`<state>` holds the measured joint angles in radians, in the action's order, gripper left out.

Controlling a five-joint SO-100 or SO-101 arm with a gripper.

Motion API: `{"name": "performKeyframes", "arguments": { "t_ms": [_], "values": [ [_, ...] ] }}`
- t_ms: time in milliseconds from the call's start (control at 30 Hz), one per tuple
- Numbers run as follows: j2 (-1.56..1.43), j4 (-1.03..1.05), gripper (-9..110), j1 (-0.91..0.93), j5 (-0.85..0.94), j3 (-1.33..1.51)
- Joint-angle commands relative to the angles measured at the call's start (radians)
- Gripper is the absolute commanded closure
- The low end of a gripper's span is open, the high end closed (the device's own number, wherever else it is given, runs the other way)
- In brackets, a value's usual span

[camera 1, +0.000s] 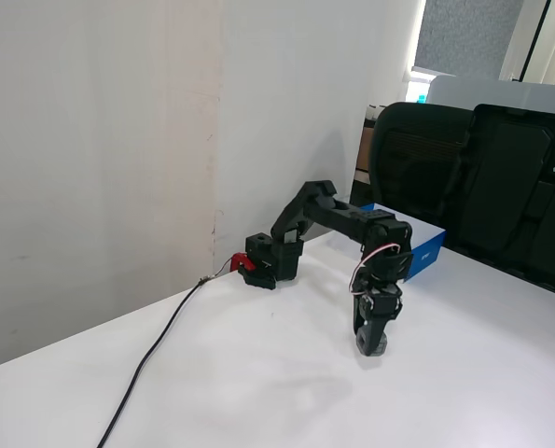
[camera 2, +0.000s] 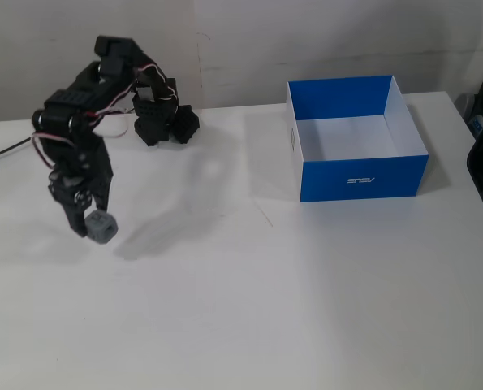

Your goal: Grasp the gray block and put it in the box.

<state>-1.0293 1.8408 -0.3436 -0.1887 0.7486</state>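
Gripper (camera 2: 95, 223) points down at the near-left of the table (camera 2: 249, 309) in a fixed view, fingers closed around the block (camera 2: 101, 227) at the tips. The block looks just off the surface or barely touching; can't tell which. In the other fixed view the gripper (camera 1: 372, 343) hangs low over the table and a grayish lump shows at the tips, too small to read.

Key relation: the box (camera 2: 360, 176) lies well to the right of the gripper and somewhat farther back, with bare table between. So my read is the grasp is done and the carry is what's left: lift, swing right, clear the blue near wall, then release.

Box is open-top with a white floor, looks empty. Arm base (camera 2: 164, 122) sits far-left by the wall.
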Motion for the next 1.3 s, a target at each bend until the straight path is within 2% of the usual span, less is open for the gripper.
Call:
{"name": "performKeyframes", "arguments": {
  "t_ms": [0, 533, 867, 1267],
  "values": [
    [-0.218, 0.044, 101, 0.034, 0.032, 0.035],
    [-0.607, 0.034, 101, 0.316, 0.098, 0.293],
    [-0.788, 0.031, 101, 0.509, 0.098, 0.325],
    [-1.127, -0.233, 101, 0.805, 0.098, 0.776]
  ]
}}
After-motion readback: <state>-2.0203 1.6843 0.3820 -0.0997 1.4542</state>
